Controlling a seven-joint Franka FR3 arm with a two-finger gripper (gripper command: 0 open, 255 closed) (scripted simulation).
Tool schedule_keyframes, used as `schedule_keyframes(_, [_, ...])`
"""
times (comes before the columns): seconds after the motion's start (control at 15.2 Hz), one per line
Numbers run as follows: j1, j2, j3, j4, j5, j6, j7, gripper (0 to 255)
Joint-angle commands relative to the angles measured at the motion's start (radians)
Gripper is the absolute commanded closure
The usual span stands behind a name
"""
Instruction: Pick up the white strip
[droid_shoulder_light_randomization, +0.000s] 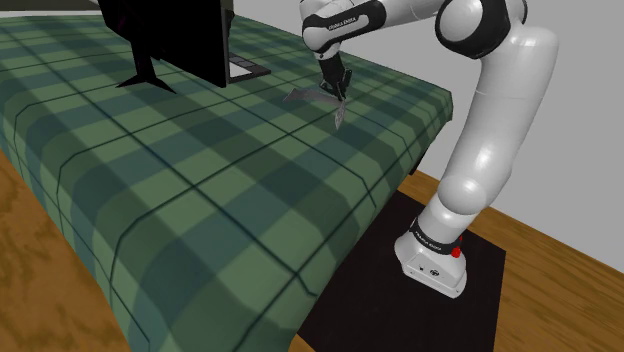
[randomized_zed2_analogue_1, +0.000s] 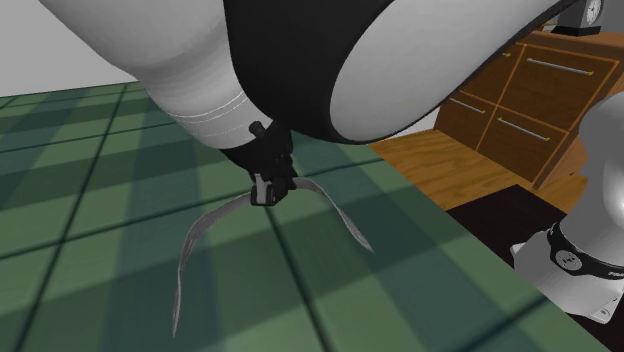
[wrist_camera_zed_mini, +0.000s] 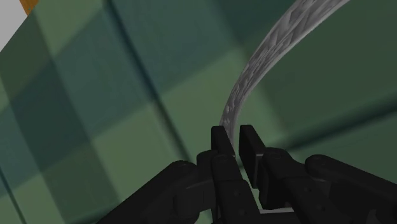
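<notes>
Gripper (randomized_zed2_analogue_1: 266, 190) clenched on the grey-white strip (randomized_zed2_analogue_1: 205, 228) near its middle, just above the green plaid tablecloth (randomized_zed2_analogue_1: 90, 200). Strip's long axis runs crosswise to the jaws, both ends drooping; likely straight lift next.

- Table (droid_shoulder_light_randomization: 200, 210): green plaid cloth with thin dark lines, spanning most of the shoulder view.
- Floor (droid_shoulder_light_randomization: 560, 320): brown wood, visible on both sides of the table.
- Dark mat (droid_shoulder_light_randomization: 350, 310): flat on the floor, against the table's side.
- Wall (droid_shoulder_light_randomization: 580, 150): plain grey.
- Black panel (droid_shoulder_light_randomization: 180, 30): on splayed legs at the table's far end.
- Dresser (randomized_zed2_analogue_1: 530, 110): brown wood, drawers with thin metal bar handles, at the second exterior view's right.
- Light: even, with soft shadows on the cover.
</notes>
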Motion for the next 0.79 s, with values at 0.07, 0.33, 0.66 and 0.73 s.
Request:
schedule_keyframes(0.07, [0.003,-0.010,0.001,0.025,0.001,-0.034,-0.011,255])
schedule_keyframes(0.33, [0.005,-0.020,0.001,0.064,0.002,-0.079,-0.029,255])
schedule_keyframes(0.66, [0.007,-0.029,0.001,0.117,0.002,-0.137,-0.051,255])
schedule_keyframes(0.73, [0.008,-0.030,0.001,0.129,0.002,-0.149,-0.056,255])
